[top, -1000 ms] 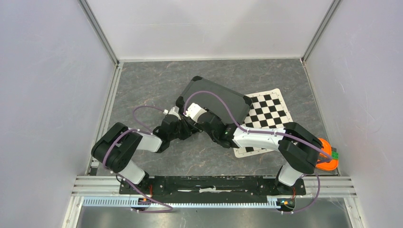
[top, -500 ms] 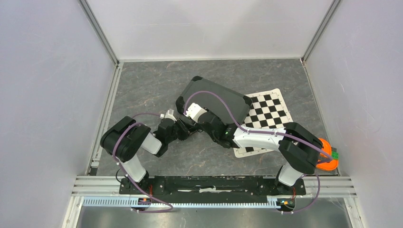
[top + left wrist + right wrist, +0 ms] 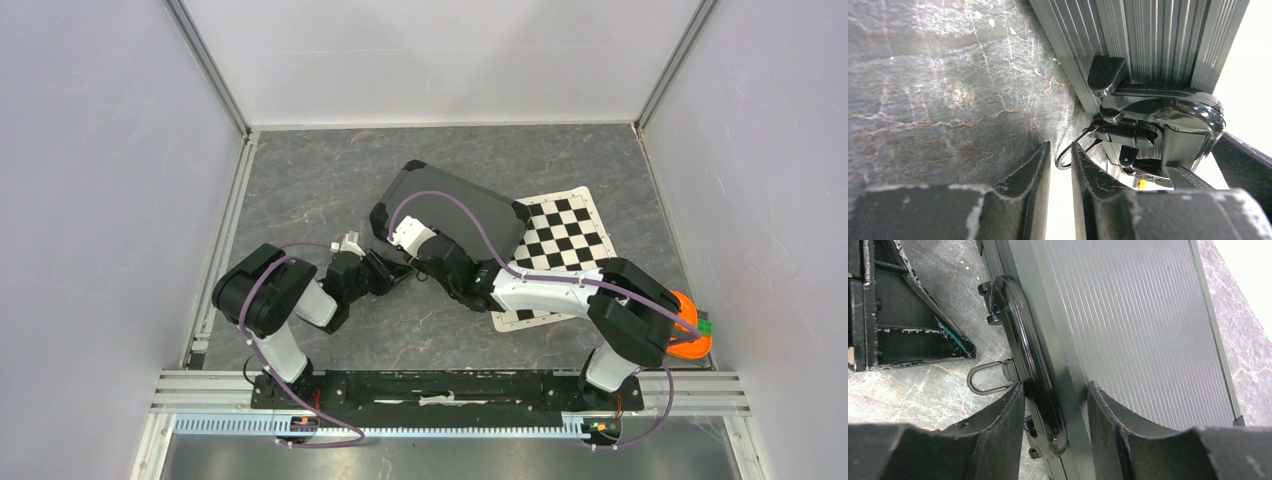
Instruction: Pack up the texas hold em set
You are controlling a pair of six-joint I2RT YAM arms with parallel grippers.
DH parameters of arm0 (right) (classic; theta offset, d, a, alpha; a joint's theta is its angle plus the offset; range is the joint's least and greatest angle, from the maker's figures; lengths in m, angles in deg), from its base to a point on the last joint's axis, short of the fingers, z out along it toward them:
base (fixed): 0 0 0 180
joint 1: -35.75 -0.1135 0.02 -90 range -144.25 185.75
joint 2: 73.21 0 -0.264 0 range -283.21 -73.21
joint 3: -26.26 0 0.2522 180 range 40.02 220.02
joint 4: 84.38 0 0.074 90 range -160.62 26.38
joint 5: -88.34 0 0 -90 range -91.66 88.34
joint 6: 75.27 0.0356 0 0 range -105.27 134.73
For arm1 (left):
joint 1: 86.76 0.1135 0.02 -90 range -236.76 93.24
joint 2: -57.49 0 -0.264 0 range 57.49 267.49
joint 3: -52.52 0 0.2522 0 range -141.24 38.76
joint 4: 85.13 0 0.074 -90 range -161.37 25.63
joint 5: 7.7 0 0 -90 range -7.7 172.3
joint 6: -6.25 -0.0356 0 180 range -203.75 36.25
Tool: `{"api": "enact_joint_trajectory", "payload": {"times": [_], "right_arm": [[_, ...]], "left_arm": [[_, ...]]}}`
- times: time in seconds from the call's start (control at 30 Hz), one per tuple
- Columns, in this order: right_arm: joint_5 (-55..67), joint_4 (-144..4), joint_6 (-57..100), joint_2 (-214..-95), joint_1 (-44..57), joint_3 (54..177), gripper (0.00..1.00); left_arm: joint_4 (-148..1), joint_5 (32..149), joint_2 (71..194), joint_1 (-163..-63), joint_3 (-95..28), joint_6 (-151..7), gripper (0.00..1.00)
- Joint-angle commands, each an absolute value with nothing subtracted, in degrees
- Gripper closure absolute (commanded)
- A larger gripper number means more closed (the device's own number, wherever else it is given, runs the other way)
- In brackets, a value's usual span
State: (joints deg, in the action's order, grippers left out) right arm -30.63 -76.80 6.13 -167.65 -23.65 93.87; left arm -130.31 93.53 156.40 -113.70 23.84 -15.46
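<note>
From the overhead view I have the black hard case (image 3: 455,210) lying flat and closed in the middle of the grey marbled table (image 3: 320,180). It is turned at an angle, so its right end sits nearer to me than its left. Its right end lies over the left edge of the checkered mat (image 3: 565,235).

My right arm reaches left across the table to the case's near-left edge. On the right wrist camera, the right gripper (image 3: 1055,387) stands about half open, straddling the glossy black handle (image 3: 1028,355) and the case rim behind it. The left finger looks pressed against the handle, and the right finger meets the edge of the ribbed lid (image 3: 1128,315). A small wire loop (image 3: 983,380) sticks out beside the handle, over the table.

The left gripper (image 3: 1060,147) sits just near and left of that spot, low over the table and apart from the case. Its fingers (image 3: 1028,175) are drawn almost together, with only a thin slit between them and the end of the wire loop showing in it. Past them I see the case's ribbed side and some shiny black hardware on it.

An orange ring-shaped object (image 3: 690,340) sits at the near right, partly hidden behind the right arm's elbow.
</note>
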Motion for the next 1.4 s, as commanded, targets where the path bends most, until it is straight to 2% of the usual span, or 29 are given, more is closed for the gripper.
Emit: {"api": "enact_joint_trajectory", "payload": {"times": [0.0,0.37,0.6,1.03,1.37], "right_arm": [[-26.3,-68.0,11.2,-170.7,-22.3,90.7,0.57],[-26.0,-67.9,11.2,-170.9,-22.3,90.7,0.57],[-25.7,-67.7,11.1,-170.9,-22.3,91.1,0.57],[-25.5,-67.5,11.0,-171.0,-22.3,91.4,0.57],[-25.3,-67.5,11.0,-171.0,-22.3,91.7,0.57]], "left_arm": [[-136.6,94.2,158.1,-112.9,26.0,-13.1,0.71],[-142.8,96.2,163.4,-112.4,25.7,-11.7,0.64],[-143.8,93.9,161.8,-113.0,26.4,-21.5,0.58],[-153.9,102.0,170.2,-113.5,22.9,-28.7,0.60],[-143.3,99.4,166.5,-115.9,20.8,-33.7,0.64]]}}
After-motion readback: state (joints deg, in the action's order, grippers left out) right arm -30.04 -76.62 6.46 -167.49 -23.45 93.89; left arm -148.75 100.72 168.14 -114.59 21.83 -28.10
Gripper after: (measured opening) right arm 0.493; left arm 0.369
